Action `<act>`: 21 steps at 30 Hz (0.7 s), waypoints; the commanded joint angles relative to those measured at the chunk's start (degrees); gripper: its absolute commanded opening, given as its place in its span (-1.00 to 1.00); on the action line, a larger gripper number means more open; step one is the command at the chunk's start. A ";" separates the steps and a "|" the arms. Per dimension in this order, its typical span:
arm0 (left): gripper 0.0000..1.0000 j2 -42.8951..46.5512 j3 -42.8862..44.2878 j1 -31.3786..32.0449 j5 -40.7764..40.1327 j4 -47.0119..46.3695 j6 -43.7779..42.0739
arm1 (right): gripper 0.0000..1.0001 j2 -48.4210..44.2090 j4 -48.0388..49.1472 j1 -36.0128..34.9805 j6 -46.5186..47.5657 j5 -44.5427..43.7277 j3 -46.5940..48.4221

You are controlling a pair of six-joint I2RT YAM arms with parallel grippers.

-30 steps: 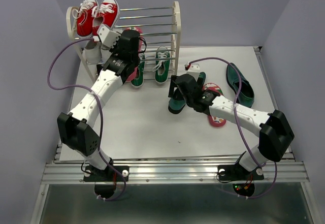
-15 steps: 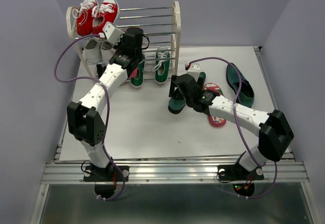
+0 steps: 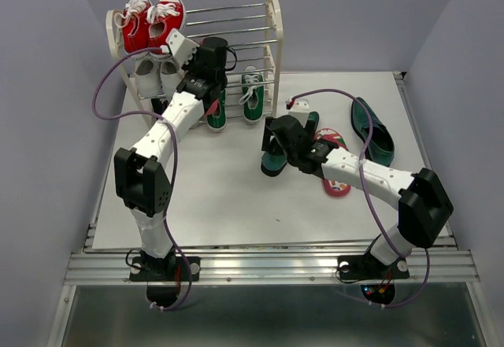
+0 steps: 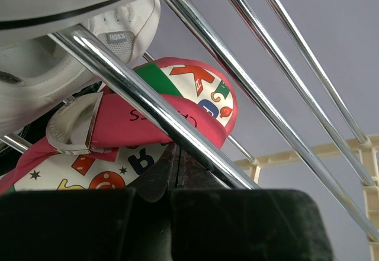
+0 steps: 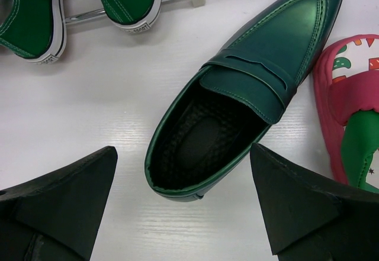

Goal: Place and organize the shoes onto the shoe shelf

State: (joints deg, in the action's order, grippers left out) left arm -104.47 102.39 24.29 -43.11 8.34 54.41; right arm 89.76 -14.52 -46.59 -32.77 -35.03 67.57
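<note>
Pinching a flip-flop (image 4: 200,86) half hidden behind the shoe shelf (image 4: 148,104) rods, the left gripper (image 4: 177,167) is clamped tight; the right gripper (image 5: 183,150) gapes above a loafer (image 5: 260,65).

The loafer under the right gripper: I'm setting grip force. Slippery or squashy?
The loafer looks glossy, so a grip may slip on its upper. Its open collar probably flexes if squeezed. Lying flat, it should slide, not roll, when pushed.

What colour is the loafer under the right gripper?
Glossy dark green loafer, clearest in the right wrist view.
</note>
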 commanded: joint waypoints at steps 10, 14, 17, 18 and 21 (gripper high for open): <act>-1.00 1.55 3.44 -0.92 -3.90 -12.82 2.63 | 1.00 1.39 0.81 -0.17 0.78 -3.03 2.39; -0.53 1.72 1.85 -0.92 -4.44 -13.00 3.68 | 1.00 1.83 0.90 -0.17 1.13 -2.25 2.57; -0.07 1.55 1.41 -1.00 -4.52 -13.00 3.86 | 1.00 1.91 0.99 -0.17 2.18 -0.14 2.91; 0.24 1.46 1.32 -0.92 -4.52 -13.00 3.86 | 1.00 2.09 0.90 -0.17 2.45 0.39 3.09; 0.43 1.46 0.88 -1.00 -4.17 -12.91 3.86 | 1.00 2.53 1.43 -0.17 2.98 3.11 3.36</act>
State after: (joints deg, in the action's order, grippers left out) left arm -105.62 102.32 24.29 -44.05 5.74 57.06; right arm 91.72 -14.52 -46.59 -31.40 -34.54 68.07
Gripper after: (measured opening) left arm 0.664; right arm 0.995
